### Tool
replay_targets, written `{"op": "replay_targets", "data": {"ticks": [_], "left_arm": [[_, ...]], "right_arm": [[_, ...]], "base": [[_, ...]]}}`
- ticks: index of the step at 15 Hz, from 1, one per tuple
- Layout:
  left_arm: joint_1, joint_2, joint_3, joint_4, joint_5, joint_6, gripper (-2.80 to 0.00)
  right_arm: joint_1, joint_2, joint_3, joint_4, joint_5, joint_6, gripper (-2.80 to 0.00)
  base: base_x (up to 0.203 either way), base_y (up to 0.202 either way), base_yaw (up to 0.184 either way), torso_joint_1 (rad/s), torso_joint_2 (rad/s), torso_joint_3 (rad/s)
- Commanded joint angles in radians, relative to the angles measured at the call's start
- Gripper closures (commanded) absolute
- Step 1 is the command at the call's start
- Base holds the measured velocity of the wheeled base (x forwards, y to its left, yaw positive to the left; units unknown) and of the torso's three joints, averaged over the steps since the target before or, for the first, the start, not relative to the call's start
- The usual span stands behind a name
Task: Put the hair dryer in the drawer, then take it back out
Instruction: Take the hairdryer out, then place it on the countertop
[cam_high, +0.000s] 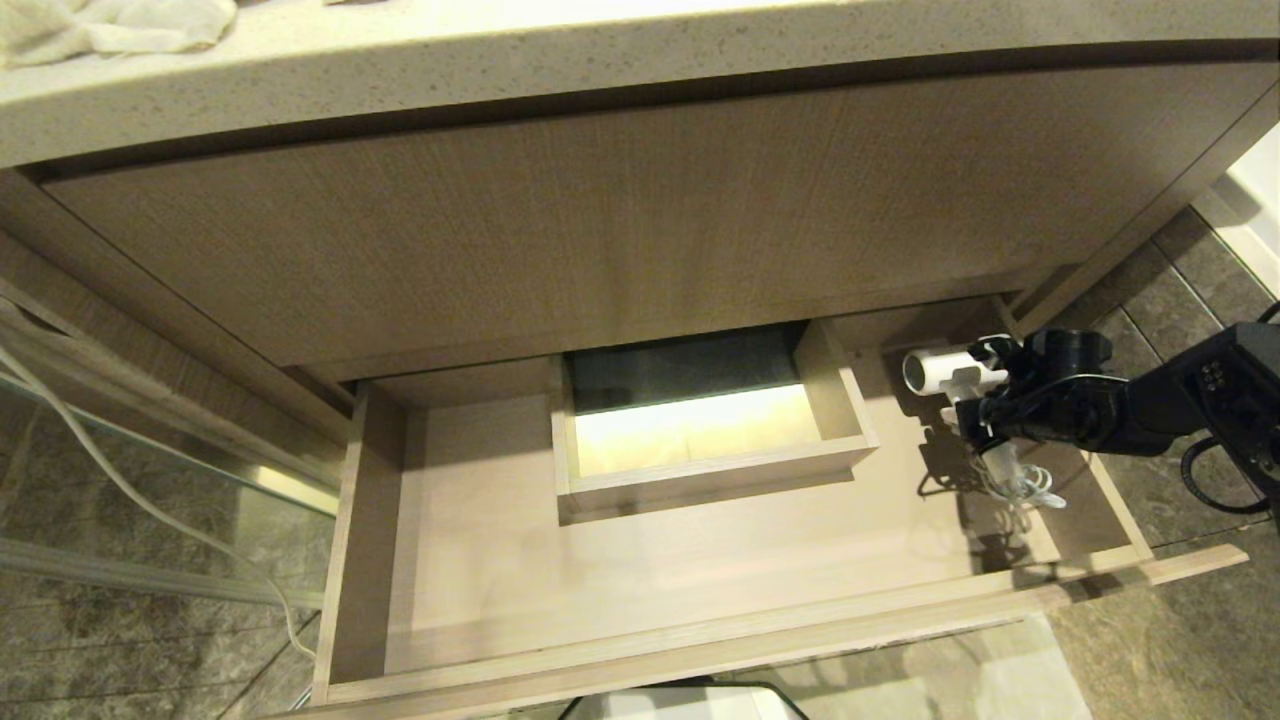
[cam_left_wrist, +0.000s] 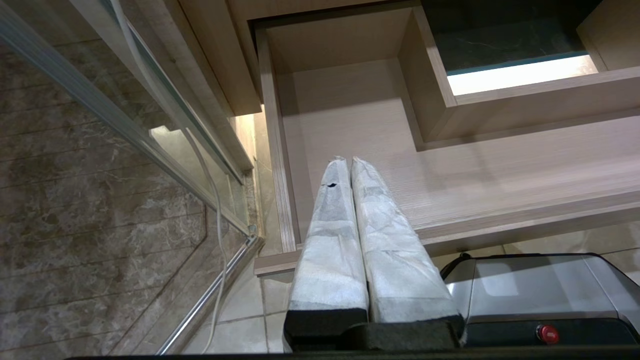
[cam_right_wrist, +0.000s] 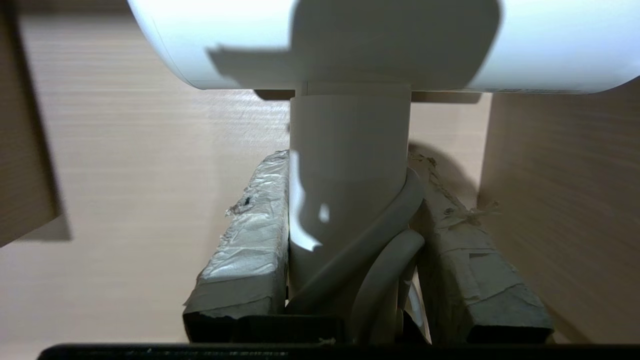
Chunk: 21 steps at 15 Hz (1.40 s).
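Left end effector (cam_left_wrist: 348, 162), at lower centre of its wrist view over the left part of the wide light wood-grain drawer (cam_high: 480, 560): wrapped fingers pressed together, empty. Small white hair dryer (cam_high: 940, 372), right of the head frame inside the drawer's right end: right end effector (cam_high: 975, 405) clamps its slim handle, cord trailing below
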Motion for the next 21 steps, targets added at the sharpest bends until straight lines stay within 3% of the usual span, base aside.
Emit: {"op": "replay_targets", "data": {"ticks": [1,11,21], "left_arm": [[0.0,0.0,0.002,0.0,0.0,0.0,0.0],[0.0,0.0,0.002,0.0,0.0,0.0,0.0],[0.0,0.0,0.0,0.0,0.0,0.0,0.0]], "right_arm": [[0.0,-0.096,0.061,0.001,0.0,-0.003,0.0],[0.008,-0.497,0.387,0.096,0.005,0.002,0.0],[-0.015,-1.201,0.797,0.221,-0.034,0.002,0.0]], "base": [[0.0,0.0,0.0,0.0,0.0,0.0],[0.0,0.0,0.0,0.0,0.0,0.0],[0.0,0.0,0.0,0.0,0.0,0.0]]}}
